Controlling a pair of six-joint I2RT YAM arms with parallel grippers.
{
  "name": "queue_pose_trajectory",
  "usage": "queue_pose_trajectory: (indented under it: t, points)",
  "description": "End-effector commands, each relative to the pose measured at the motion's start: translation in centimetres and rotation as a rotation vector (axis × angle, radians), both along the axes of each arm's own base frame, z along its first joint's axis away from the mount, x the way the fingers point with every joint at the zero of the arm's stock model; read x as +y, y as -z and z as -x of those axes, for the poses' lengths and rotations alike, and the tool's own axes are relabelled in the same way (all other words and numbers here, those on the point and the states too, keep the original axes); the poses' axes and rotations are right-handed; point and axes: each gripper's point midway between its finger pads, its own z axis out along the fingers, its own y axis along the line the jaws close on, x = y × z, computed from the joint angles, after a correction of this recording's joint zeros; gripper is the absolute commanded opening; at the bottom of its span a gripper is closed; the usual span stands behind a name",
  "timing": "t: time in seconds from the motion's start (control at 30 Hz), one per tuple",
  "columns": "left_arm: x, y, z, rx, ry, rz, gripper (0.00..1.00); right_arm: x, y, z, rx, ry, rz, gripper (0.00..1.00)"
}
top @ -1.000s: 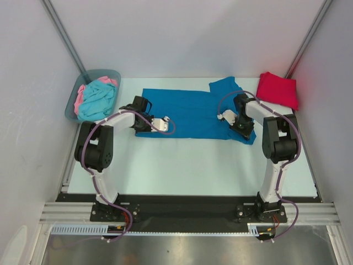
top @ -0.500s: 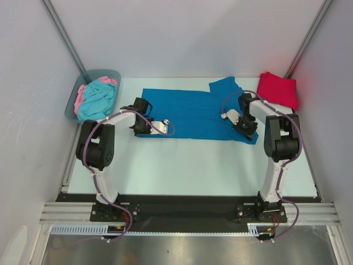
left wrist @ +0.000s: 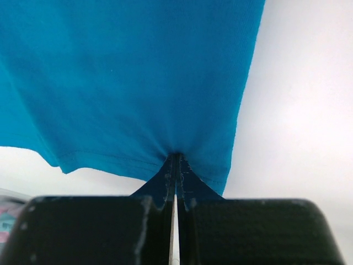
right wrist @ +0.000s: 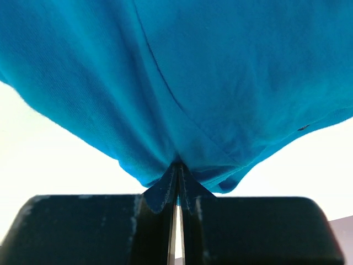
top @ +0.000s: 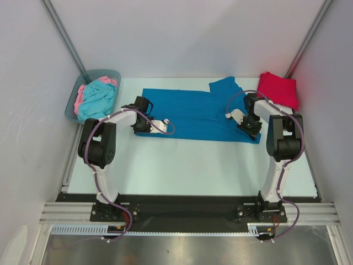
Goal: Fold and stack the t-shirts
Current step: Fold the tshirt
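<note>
Right jaws shifted toward right of frame, dragging near-right corner of blue t-shirt (top: 193, 113) along; near edge now pulled straighter. Left jaws barely moved. Both clenched on shirt's near edge, cloth pinched tight in each wrist view. Shirt lying flat across mid bench (top: 182, 165), sleeves sticking out far side. Reads as stretch before next fold; already folded in half lengthwise. Further back: red t-shirt (top: 278, 90) upper right; turquoise t-shirt (top: 98, 99) and pink t-shirt (top: 80, 95) in bin (top: 110, 73) upper left.

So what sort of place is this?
Probably a lab test cell: plain white panels wall in the table, the arms bolt to an aluminium rail, shirts wait in a plastic bin.
</note>
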Motion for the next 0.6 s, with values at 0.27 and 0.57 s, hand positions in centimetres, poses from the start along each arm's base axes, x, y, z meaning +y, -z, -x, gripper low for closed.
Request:
queue_pose_trajectory:
  t: [0.27,0.57]
  points:
    - [2.9,2.2,0.1,0.029,-0.036,-0.07,0.0,-2.1,0.8,-0.3,0.018,-0.011,0.047,0.06]
    - [2.5,-0.5,-0.5,-0.029,-0.04,-0.041,0.0,-0.7,-1.9,-0.8,-0.01,-0.042,0.003,0.33]
